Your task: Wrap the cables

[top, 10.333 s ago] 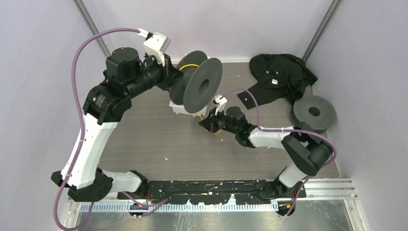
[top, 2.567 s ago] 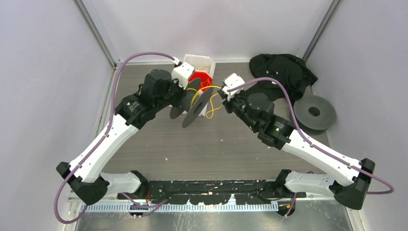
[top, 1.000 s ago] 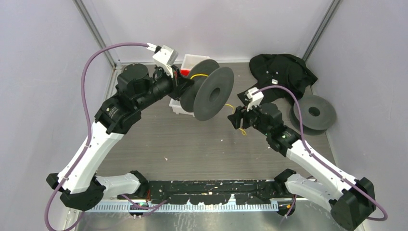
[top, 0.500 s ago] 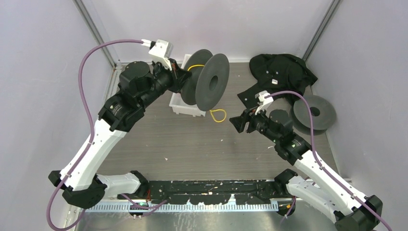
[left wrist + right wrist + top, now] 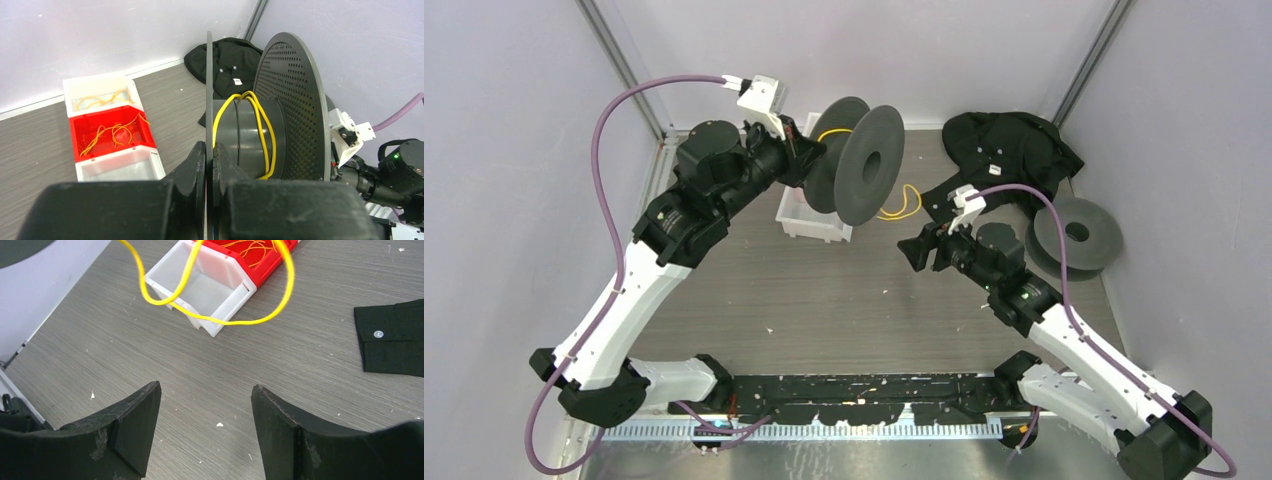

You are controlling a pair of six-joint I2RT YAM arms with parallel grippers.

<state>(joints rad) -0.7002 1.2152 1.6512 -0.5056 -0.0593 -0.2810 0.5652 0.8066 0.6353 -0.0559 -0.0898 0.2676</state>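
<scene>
The right claw (image 5: 205, 412) stands open and empty, its two fingers wide apart over the bare table (image 5: 300, 370). A second ago it was up against the yellow cable (image 5: 292, 282); since then it has spread its fingers and drawn back toward its own side. The cable now hangs free in front of it as a slack loop, touching neither finger.

Beyond that loop sit the white and red trays (image 5: 220, 290), with more yellow strands lying in the red one.

The left claw (image 5: 209, 150) is clenched on the thin near rim of the spool (image 5: 295, 100) and holds it up off the table, above the trays. A few turns of cable lie round the hub between the two discs. From there the loose tail drops off the right side of the spool; half a second ago it dangled lower, under the spool.

My reading is that one pass of winding has ended with a release. The wrap is only partly made, and the tail will likely have to be caught again, because nothing holds it taut and the turns may slacken on the hub.
</scene>
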